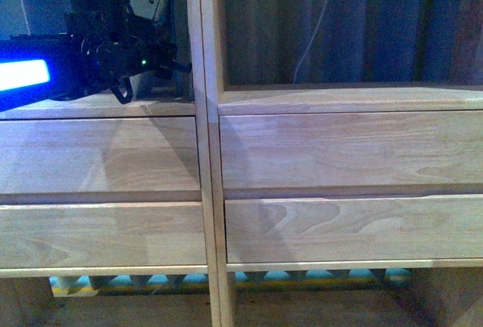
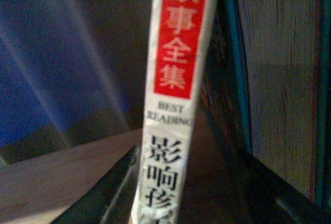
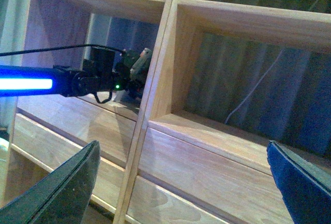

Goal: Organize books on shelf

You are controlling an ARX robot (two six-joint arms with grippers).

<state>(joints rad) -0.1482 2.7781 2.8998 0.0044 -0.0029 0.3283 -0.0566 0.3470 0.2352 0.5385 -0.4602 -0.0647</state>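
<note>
In the front view: the left arm (image 1: 68, 63) reached into the shelf (image 1: 302, 153) compartment left of the central divider (image 1: 198, 40), just above the upper-left drawer front (image 1: 98, 153); its pincer tip was hidden against the divider, and no book showed here.
Right of the divider: an open compartment with a grey curtain (image 1: 339, 17) and a pale cord behind the open back.
In the left wrist view: only this view showed the books; the white paperback (image 2: 173, 105) stood upright, its red-white spine with dark characters facing the camera.
Teal book: the dark teal book (image 2: 235, 63) stood just beside the paperback, against a wooden panel (image 2: 279, 79).
Left pincer: the left gripper (image 2: 191, 203) had dark fingers (image 2: 111, 193) either side of the paperback's spine, spread wider than the book and not clasping it; actual contact could not be told.
In the right wrist view: the left arm appeared from the side, left of the divider, with a blue light strip.
Right pincer: the right gripper (image 3: 186, 182) was spread wide, holding nothing, in front of the drawer fronts.
</note>
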